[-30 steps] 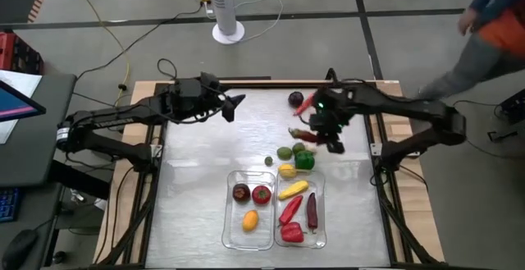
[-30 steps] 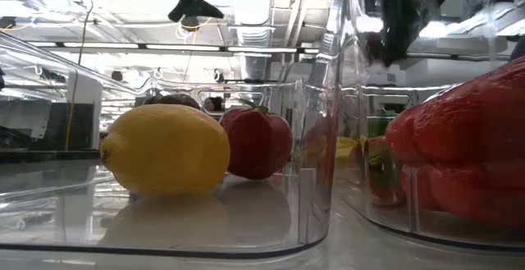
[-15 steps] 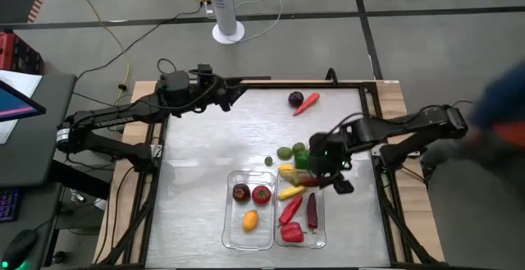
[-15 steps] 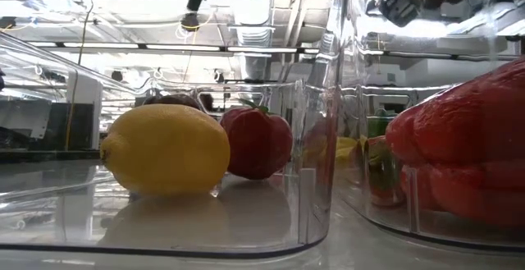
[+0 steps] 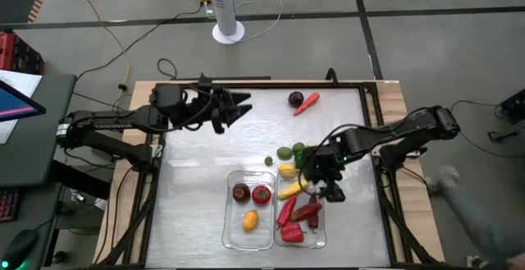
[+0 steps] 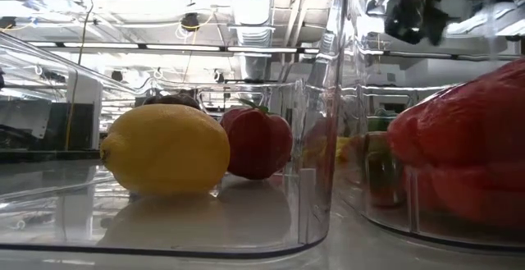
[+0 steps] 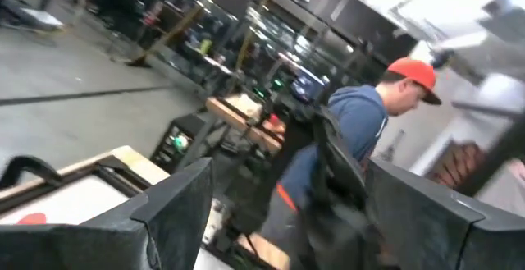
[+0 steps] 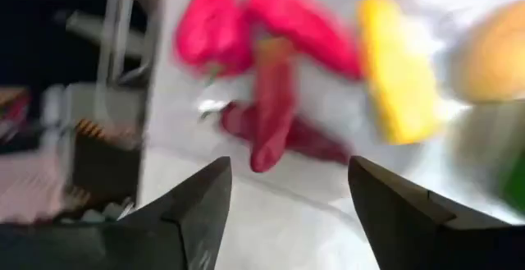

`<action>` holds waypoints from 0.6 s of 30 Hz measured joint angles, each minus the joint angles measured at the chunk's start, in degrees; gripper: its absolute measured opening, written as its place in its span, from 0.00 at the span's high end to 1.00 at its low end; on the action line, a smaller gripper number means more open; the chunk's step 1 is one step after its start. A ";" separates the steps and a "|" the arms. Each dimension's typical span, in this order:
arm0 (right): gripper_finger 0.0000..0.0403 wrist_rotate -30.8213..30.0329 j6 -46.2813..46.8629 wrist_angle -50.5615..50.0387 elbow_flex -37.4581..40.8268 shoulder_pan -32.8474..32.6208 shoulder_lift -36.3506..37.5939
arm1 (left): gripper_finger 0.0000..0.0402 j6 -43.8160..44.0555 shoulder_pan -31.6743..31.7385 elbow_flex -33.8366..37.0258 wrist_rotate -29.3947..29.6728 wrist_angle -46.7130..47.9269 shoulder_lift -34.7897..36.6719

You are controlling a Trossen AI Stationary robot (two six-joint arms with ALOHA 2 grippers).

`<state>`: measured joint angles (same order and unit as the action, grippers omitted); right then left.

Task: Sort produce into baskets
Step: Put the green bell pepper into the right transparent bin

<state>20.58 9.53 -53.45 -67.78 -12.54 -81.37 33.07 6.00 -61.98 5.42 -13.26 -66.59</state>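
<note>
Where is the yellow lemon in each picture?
High view: lemon at the near end of the left tub.
Low view: lemon left of centre.
Left wrist view: not in it.
Right wrist view: not in it.
Shared landmark: red round fruit beside it.

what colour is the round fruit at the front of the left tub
Yellow-orange lemon in the left tub; low view shows it best.

Yellow lemon (image 6: 166, 150); red tomato (image 5: 261, 194); yellow corn (image 5: 292, 190); green pepper (image 5: 300, 157); dark purple onion (image 5: 295, 99); clear tubs (image 5: 232, 229).
</note>
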 joint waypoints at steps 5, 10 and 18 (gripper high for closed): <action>0.32 -12.44 2.73 0.43 -3.69 6.96 1.71 | 0.25 -0.10 -2.22 -0.02 -3.24 6.59 0.31; 0.32 -19.10 3.02 0.56 -6.51 17.27 1.49 | 0.25 -3.62 -4.85 0.00 -1.98 15.28 0.31; 0.30 -19.01 -7.95 -2.03 -5.06 32.10 1.40 | 0.30 -10.89 -7.66 -0.07 1.40 17.86 1.43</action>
<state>1.56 1.58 -55.48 -72.84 19.56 -79.96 22.18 -1.67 -62.04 6.82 4.60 -65.16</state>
